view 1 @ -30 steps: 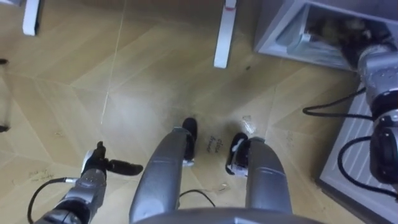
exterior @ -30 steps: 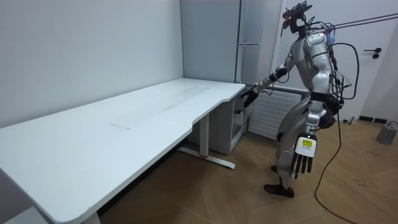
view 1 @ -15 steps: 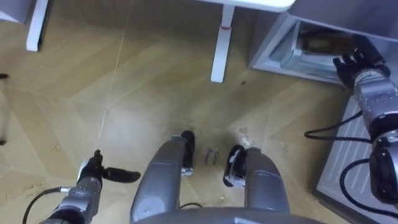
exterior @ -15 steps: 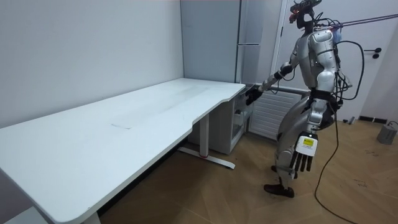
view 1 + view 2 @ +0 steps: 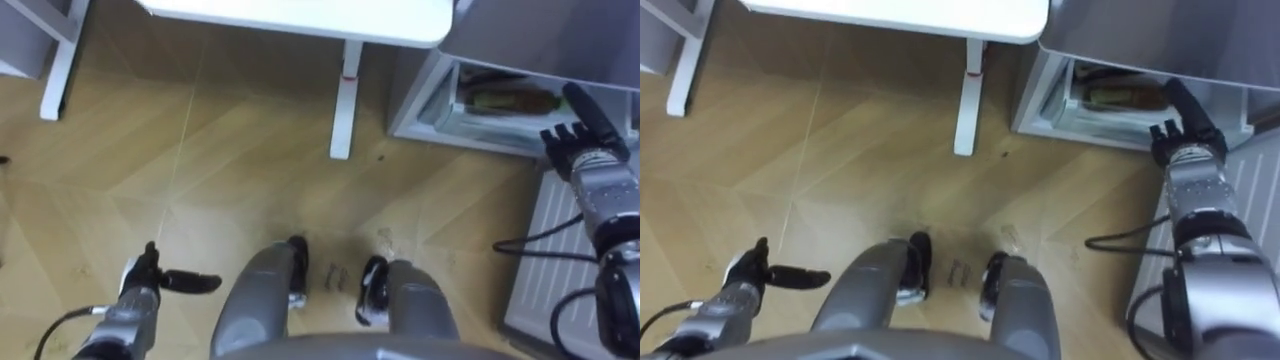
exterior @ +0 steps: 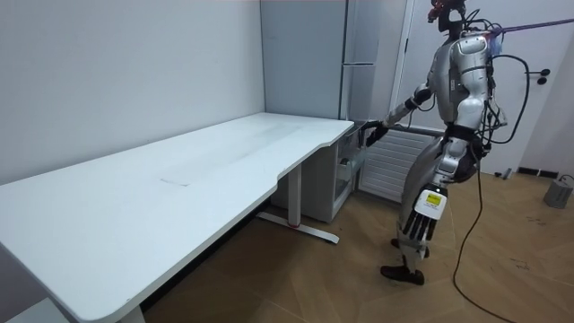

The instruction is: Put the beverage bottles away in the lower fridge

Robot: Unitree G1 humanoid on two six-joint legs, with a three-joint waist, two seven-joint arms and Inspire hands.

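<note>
My right hand (image 5: 580, 150) just came back out of the lower fridge (image 5: 412, 100), fingers spread and empty. Looks like the drink (image 5: 510, 101) is parked on the shelf. My left hand (image 5: 145, 285) dangles open by my side.

You have the robot standing up tall, with its black right hand (image 5: 581, 141) stretched far out in front, fingers straight and spread, while its black left hand (image 5: 147, 281) hangs low by its side, fingers loose and thumb poking out sideways.
</note>
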